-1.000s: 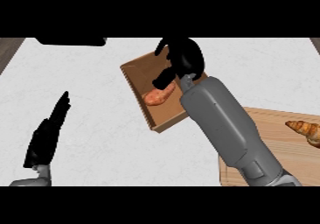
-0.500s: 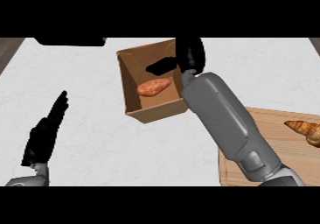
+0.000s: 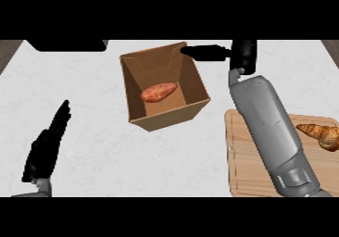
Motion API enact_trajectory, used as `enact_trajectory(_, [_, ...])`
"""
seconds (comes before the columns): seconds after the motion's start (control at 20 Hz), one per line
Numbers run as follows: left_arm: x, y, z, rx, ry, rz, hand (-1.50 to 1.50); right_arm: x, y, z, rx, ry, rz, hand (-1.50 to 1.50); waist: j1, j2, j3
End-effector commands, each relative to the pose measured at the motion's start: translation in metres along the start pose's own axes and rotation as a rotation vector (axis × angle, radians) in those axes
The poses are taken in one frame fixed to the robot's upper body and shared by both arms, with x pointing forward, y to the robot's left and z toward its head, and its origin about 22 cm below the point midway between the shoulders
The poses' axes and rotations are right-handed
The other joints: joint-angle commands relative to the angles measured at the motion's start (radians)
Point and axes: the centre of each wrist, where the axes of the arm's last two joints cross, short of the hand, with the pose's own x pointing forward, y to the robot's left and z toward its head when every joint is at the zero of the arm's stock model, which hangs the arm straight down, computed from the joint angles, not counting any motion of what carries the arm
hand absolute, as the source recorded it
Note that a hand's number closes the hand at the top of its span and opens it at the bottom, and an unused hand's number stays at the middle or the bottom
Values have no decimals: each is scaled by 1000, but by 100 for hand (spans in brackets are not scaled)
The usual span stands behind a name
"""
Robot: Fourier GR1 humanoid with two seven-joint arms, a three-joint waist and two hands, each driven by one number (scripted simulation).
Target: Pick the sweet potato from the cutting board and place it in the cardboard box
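An orange-brown sweet potato (image 3: 159, 91) lies on the floor of the open cardboard box (image 3: 192, 85) at the counter's middle. My right hand (image 3: 242, 52) is above and right of the box, near its far right corner, open with its thumb pointing left over the rim and nothing in it. The wooden cutting board (image 3: 251, 159) lies at the lower right, partly under my right forearm. My left hand (image 3: 47, 146) rests open at the lower left, fingers pointing up.
A croissant (image 3: 323, 134) sits on the cutting board's right side. A dark object (image 3: 66, 45) lies at the counter's far left edge. White counter surface surrounds the box.
My right hand has let go of the box, in which the sweet potato still lies, and has drawn back up and to the right. The box now stands upright with its inside showing.
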Motion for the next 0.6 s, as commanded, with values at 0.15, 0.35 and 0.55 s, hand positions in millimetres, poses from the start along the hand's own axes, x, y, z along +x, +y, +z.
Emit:
enact_trajectory(0.15, [-12,11,6,20,33,16,0,-18,-101,-6,-181,14,-69,-150,-19,-6,-1])
enact_trajectory(0.35, [-4,10,5,2,9,10,0,-46,-164,12,-219,-7,-101,-150,-23,-5,0])
enact_trajectory(0.55, [1,12,-4,9,5,9,0,-71,-244,15,-163,-22,-88,-150,-21,0,1])
